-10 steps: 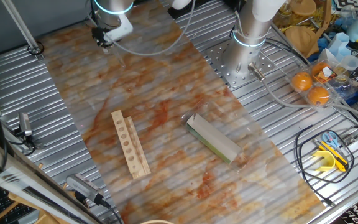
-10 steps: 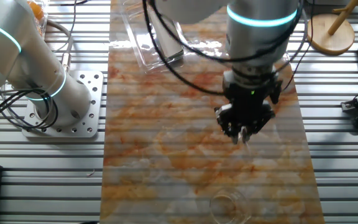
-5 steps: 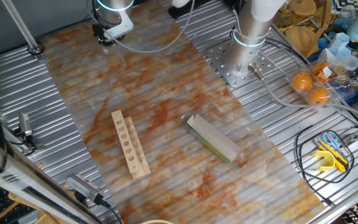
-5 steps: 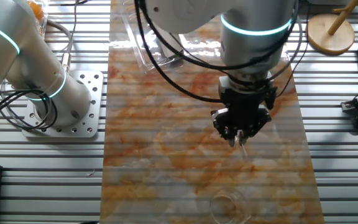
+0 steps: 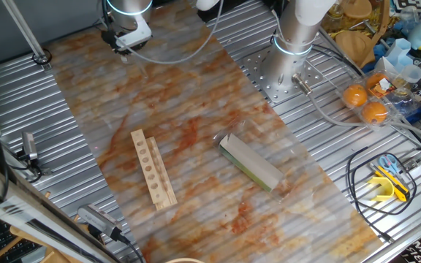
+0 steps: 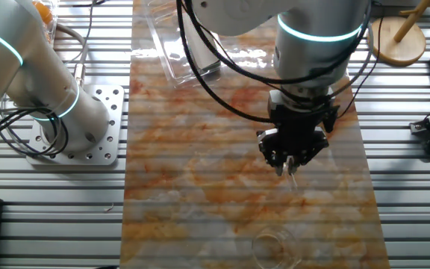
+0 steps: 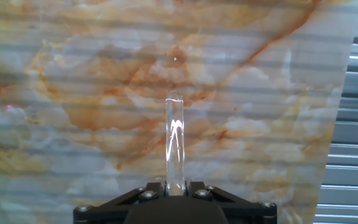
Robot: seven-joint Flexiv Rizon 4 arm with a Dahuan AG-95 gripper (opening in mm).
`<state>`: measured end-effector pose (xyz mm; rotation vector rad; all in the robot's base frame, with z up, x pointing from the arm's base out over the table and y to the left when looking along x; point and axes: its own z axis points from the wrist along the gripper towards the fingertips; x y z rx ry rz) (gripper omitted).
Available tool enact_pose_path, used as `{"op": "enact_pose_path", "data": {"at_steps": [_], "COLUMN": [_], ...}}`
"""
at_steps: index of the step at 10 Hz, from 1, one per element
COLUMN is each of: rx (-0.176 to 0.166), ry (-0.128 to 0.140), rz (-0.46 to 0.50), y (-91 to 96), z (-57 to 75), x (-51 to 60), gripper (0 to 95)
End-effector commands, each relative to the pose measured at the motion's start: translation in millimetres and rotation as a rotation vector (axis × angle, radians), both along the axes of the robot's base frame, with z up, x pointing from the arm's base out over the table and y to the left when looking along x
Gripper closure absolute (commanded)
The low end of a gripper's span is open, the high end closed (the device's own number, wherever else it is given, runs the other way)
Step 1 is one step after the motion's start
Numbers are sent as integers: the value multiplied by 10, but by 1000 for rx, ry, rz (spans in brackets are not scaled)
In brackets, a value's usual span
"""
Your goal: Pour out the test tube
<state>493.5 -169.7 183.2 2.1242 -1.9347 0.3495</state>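
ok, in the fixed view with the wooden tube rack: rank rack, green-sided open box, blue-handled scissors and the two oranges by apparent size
Largest to smallest as seen:
1. Green-sided open cardboard box
2. Long wooden test tube rack with holes, close to the box in length but narrower
3. Blue-handled scissors
4. The two round oranges and, alike, no ranking between them

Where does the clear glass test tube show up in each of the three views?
One fixed view: top left, hanging below the gripper; too small to make out clearly.
The other fixed view: clear glass test tube right of centre, pointing down from the shut jaws.
Hand view: bottom centre, rising from the jaws.
Shared landmark: the orange-veined marble mat.
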Motion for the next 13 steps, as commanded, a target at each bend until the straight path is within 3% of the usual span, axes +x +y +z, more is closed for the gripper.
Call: {"op": "enact_pose_path", "data": {"at_steps": [1, 3, 6, 8, 13], "rx": [17, 14, 48, 75, 112], "ry": [-18, -19, -16, -29, -59], "rz": [-15, 22, 34, 31, 44], "y": [10, -77, -285, -451, -657], "z": [-4, 0, 18, -22, -107], "x": [-3, -17, -66, -116, -136], "gripper": [950, 950, 950, 950, 950]}}
